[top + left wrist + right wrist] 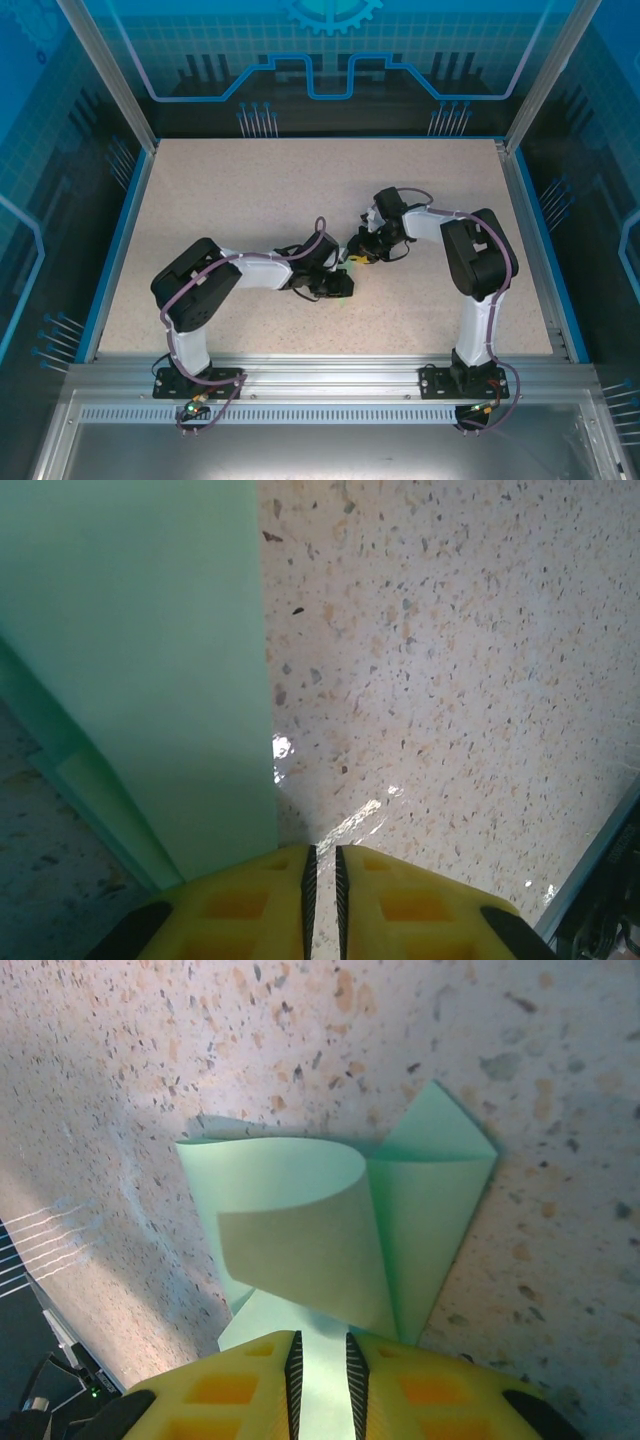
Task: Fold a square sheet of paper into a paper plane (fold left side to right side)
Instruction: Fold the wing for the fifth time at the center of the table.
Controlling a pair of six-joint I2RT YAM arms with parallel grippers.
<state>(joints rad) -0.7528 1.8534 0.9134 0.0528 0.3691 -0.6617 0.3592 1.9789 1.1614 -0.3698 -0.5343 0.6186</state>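
Note:
The square sheet of paper (300,1220) is pale mint green and lies partly folded on the speckled table. One flap curls up over the middle, and a pointed corner sticks out at the upper right. My right gripper (320,1350) stands over the sheet's near part, jaws a little apart, with flat paper showing in the gap. In the left wrist view the paper (130,680) fills the left side with a straight edge. My left gripper (322,865) sits just right of that edge, jaws almost together, bare table showing in the slit. Seen from above, the left gripper (345,284) and right gripper (357,254) meet at mid-table.
The speckled beige tabletop (250,200) is bounded by a blue rim (115,250) and dark blue patterned enclosure walls. A dark edge with cables (600,880) lies at the lower right of the left wrist view. Both arms reach inward from their bases (195,380) at the near edge.

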